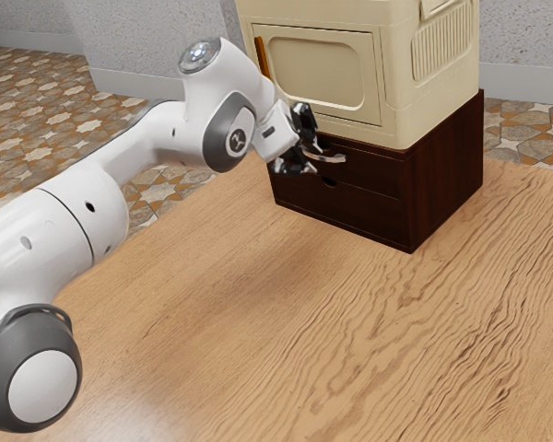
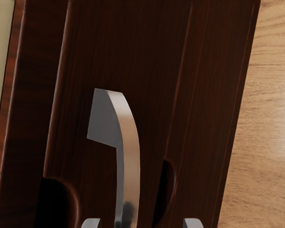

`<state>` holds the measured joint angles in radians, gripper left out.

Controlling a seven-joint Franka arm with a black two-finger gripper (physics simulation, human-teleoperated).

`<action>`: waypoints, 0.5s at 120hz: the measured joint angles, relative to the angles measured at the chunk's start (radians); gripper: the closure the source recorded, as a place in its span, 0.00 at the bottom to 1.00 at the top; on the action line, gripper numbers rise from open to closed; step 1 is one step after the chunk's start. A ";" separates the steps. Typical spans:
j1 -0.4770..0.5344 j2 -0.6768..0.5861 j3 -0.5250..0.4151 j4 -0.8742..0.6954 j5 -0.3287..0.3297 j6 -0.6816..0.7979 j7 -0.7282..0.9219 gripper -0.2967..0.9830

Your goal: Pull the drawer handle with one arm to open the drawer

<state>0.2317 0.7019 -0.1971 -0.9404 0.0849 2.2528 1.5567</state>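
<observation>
Our arm point(image 1: 134, 147) comes in from the exterior view's left, its forearm rising gently to a bent wrist, and our hand faces the front of the dark wooden two-drawer cabinet point(image 1: 447, 175). We have the hand rolled so that one finger stands above the other. The gripper point(image 1: 313, 157) is open around the curved metal drawer handle point(image 2: 131, 156): its fingers point(image 2: 91, 223) are spread wide, with a gap on either side of the bar, which lies nearer the upper one.

The handle is on the upper drawer point(image 2: 152, 61), whose front looks flush with the cabinet. Its long axis runs level along the drawer front, nearly parallel to the top edge and crosswise to the gripper's opening, and its bow points outward, toward our hand. Above it, a cream-colored box with a framed front panel point(image 1: 318, 69) rests on the cabinet, which stands on the wood-grain table point(image 1: 258, 331).
</observation>
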 joint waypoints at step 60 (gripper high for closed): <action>0.011 -0.009 -0.010 -0.009 -0.001 0.003 -0.002 0.74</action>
<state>0.2423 0.6929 -0.2075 -0.9495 0.0843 2.2560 1.5542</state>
